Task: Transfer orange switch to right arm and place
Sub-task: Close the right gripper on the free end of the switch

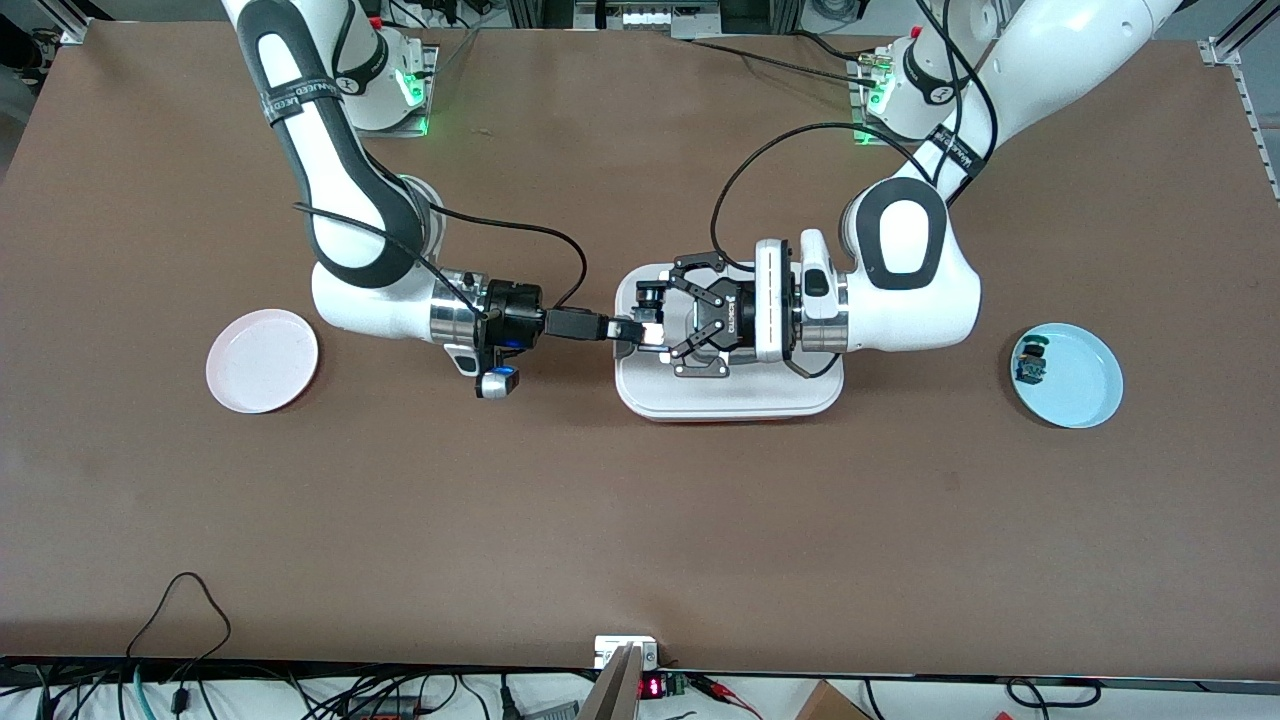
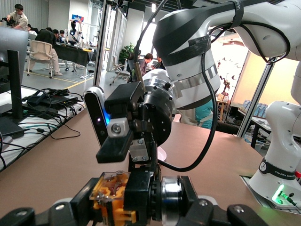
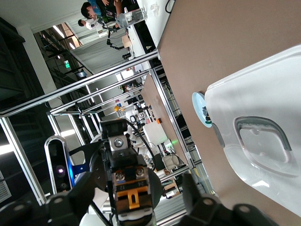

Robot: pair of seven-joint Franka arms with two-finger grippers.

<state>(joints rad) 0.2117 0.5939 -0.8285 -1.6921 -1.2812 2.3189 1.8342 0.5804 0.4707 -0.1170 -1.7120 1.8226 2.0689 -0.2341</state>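
Meeting over the white tray [image 1: 730, 400] in the middle of the tabletop [image 1: 640, 520], the two grippers point at each other with the orange switch [image 1: 648, 330] between them. The left gripper [image 1: 652, 318] (the black open-linkage one, coming in from the left arm's end) has its fingers [image 1: 650, 296] spread wide, with one pad on each side of the part but neither shown clearly pressing it. The right gripper [image 1: 632, 331], slim and straight-fingered, reaches in from the right arm's end, and its fingers [image 1: 625, 328] are closed on the switch.

From the left wrist view the switch [image 2: 113, 197] shows as a small body with orange and translucent faces, pinched in the right gripper's [image 2: 139, 181] dark fingers [image 2: 141, 188] directly below that arm's silver wrist band and blue light. The right wrist view gives the reverse angle: the orange part [image 3: 129, 197] sits at the right gripper's [image 3: 129, 207] fingertips, with the left arm's linkage and camera facing it, and the tray [image 3: 263, 141] with its recessed handle lies below.

A pink plate [image 1: 262, 361] rests on the tabletop toward the right arm's end, well apart from the tray. A light blue plate [image 1: 1075, 385] lies toward the left arm's end, and a small dark part with a green-blue cap [image 1: 1030, 362] sits in it near its rim. Both grippers hang above the tray, not touching it.
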